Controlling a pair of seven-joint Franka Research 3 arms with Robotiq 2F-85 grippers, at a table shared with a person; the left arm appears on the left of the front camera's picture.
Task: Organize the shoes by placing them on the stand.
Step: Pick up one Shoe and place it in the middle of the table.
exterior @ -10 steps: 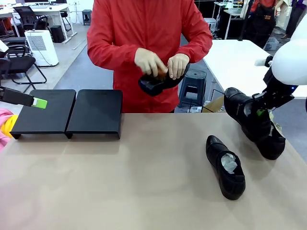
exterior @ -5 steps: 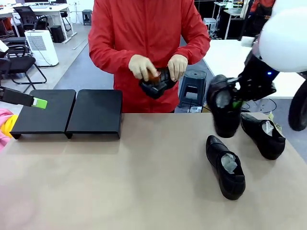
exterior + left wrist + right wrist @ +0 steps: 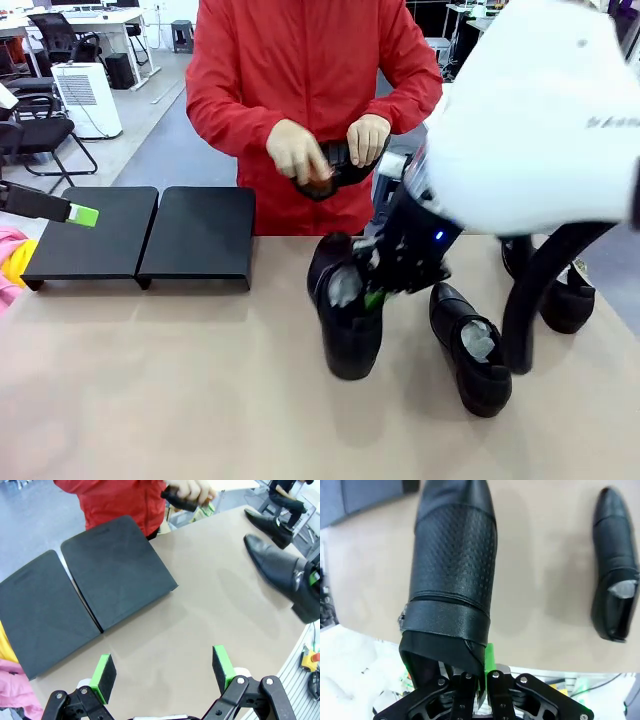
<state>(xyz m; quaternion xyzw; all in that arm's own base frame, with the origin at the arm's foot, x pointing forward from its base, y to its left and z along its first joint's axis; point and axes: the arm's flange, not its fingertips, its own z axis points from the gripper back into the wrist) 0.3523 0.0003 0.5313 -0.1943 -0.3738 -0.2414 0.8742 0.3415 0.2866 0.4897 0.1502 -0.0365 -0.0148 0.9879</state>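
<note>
Now the right arm has swung from the right edge of the surface to its middle, jaws clenched on one shoe, toe toward the person; the stand sits unchanged far left, left jaws spread above it.

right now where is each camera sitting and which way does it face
front view: fixed on the robot's side, facing across the table at the person; right arm carries a shoe
left wrist view: looking down at the stand; open left gripper at bottom
right wrist view: looking down along the held shoe; right gripper shut on its rim
shared: the held shoe, in all three
</note>
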